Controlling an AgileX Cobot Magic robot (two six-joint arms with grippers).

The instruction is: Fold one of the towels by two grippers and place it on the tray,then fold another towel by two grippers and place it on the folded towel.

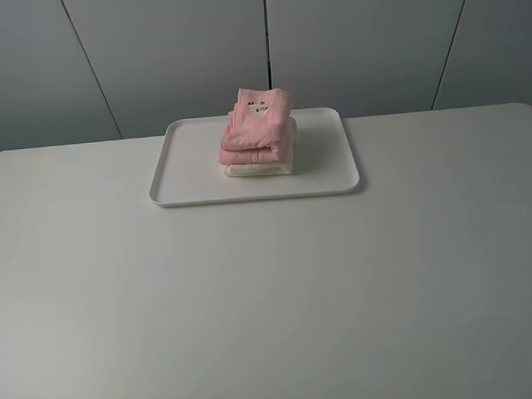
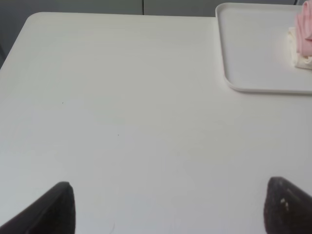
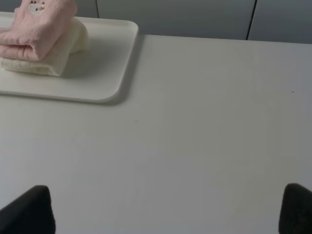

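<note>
**Both towels stacked on tray, task looks finished**

Pink towel folded and lying on top of the folded cream towel, edges roughly matching, a little of the cream layer showing below. Stack resting on the tray, in its middle part and closer to its far rim. Tray placed near the far edge of the table, about at the middle of that edge.

Left gripper spread wide, nothing between the fingers, above bare table, well apart from the tray. Right gripper also spread wide and without any load, above bare table, well apart from the tray on the other side. No arm visible in the high view.

Judged as the last step already done: second towel put down and let go. No further grasp needed, probably; at most keeping both arms away from the stack so as not to disturb it. Pink towel sitting slightly tilted, but looking stable.
</note>
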